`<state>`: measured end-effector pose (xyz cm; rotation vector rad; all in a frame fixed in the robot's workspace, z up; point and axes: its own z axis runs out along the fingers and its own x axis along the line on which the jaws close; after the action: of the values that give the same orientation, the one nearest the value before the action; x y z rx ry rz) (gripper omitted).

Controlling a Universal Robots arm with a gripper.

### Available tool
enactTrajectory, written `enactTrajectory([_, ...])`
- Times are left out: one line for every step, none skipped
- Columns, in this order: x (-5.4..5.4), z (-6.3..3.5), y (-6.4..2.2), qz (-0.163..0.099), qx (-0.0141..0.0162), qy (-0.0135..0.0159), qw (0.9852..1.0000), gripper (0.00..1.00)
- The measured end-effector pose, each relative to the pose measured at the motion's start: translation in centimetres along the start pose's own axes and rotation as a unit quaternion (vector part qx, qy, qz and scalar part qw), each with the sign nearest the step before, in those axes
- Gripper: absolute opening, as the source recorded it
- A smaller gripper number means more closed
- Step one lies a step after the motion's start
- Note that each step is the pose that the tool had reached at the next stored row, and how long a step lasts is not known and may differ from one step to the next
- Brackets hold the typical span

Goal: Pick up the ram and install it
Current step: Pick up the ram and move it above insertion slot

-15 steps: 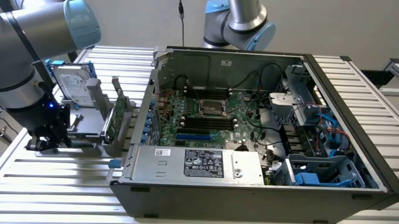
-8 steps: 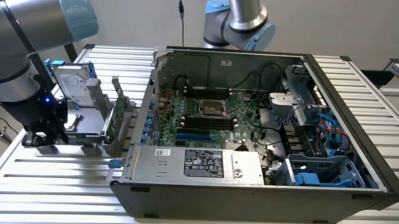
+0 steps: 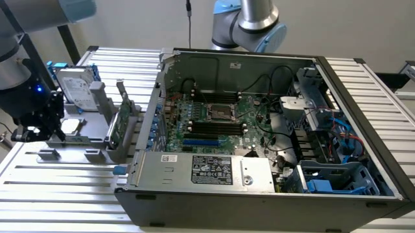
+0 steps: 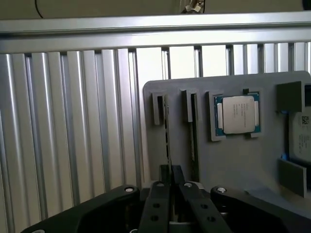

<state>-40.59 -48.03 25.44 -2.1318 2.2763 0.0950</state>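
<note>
The ram [image 4: 168,136] is held on edge, lifted out of a slot of the grey holder [image 4: 243,160], seen as a thin dark strip. My gripper [image 4: 171,187] is shut on its near end, with both black fingers [image 4: 158,206] pressed together around it. A second thin stick [image 4: 193,141] stands in the neighbouring slot. In the exterior view my gripper [image 3: 45,133] is low over the holder [image 3: 97,141] at the exterior view's left, beside a low green strip of the ram [image 3: 77,139].
The holder also carries a processor chip [image 4: 238,114], a silver hard drive [image 3: 77,90] and a taller green card [image 3: 120,121]. The open computer case [image 3: 363,160] lies to the exterior view's right, its motherboard memory slots [image 3: 214,128] exposed. A second arm [image 3: 250,24] stands behind the case.
</note>
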Motion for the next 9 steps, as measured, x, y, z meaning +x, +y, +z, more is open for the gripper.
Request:
enactTrajectory([0.0, -0.45, -0.02, 0.000, -0.0001, 0.0001, 1.0000, 0.14])
enactTrajectory([-0.1, -0.90, -0.06, 0.000, -0.0001, 0.0001, 1.0000, 0.14])
enactTrajectory([-0.1, -1.36, -0.16, 0.000, -0.0001, 0.0001, 1.0000, 0.14])
enactTrajectory([-0.1, -1.81, -0.29, 0.000, -0.0001, 0.0001, 1.0000, 0.14])
enactTrajectory([-0.2, -2.30, -0.47, 0.000, 0.0000, 0.0000, 1.0000, 0.14])
enactTrajectory([-0.2, -2.75, -0.67, 0.000, 0.0000, 0.0000, 1.0000, 0.14])
enactTrajectory([-0.3, -3.21, -0.93, 0.000, 0.0000, 0.0000, 1.0000, 0.14])
enactTrajectory([-0.3, -3.66, -1.22, 0.000, 0.0000, -0.0001, 1.0000, 0.14])
enactTrajectory([-0.3, -4.12, -1.52, -0.001, 0.0000, -0.0004, 1.0000, 0.14])
